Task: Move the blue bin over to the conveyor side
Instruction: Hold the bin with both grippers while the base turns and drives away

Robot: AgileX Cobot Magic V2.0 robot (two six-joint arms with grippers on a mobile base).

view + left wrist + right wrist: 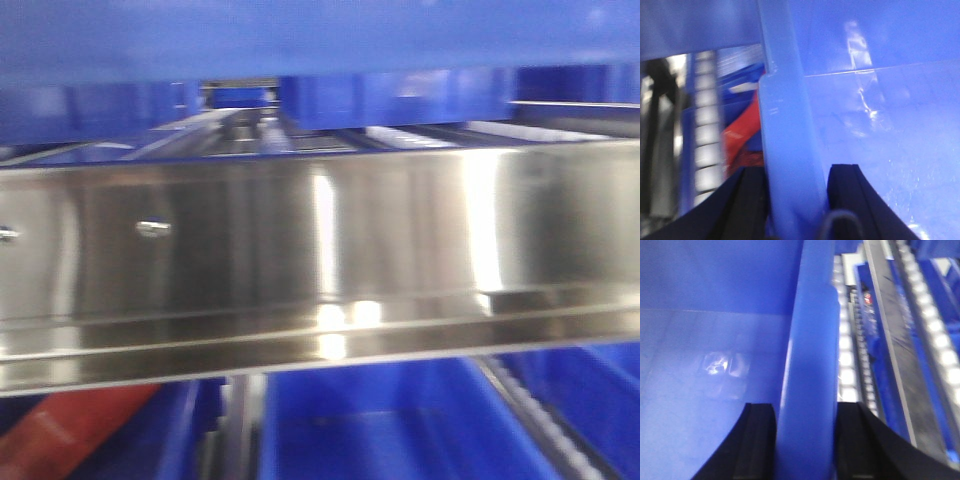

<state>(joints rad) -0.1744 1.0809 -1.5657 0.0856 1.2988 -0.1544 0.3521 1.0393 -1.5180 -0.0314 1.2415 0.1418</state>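
Observation:
The blue bin (320,35) fills the top of the front view, its underside blurred and close to the camera. In the left wrist view my left gripper (797,170) is shut on the bin's thick rim (787,125), one black finger (750,200) outside the wall and one inside. The glossy inside wall (890,125) lies to the right. In the right wrist view my right gripper (805,407) is shut on the opposite rim (810,340), with the bin's inside (705,365) to the left. The conveyor is out of view.
A shiny stainless-steel rack beam (320,250) crosses the front view just below the bin. White rollers (845,355) and rails run beside the right rim, and more rollers (705,130) beside the left. Lower blue bins (400,430) and red items (70,430) (740,135) sit underneath.

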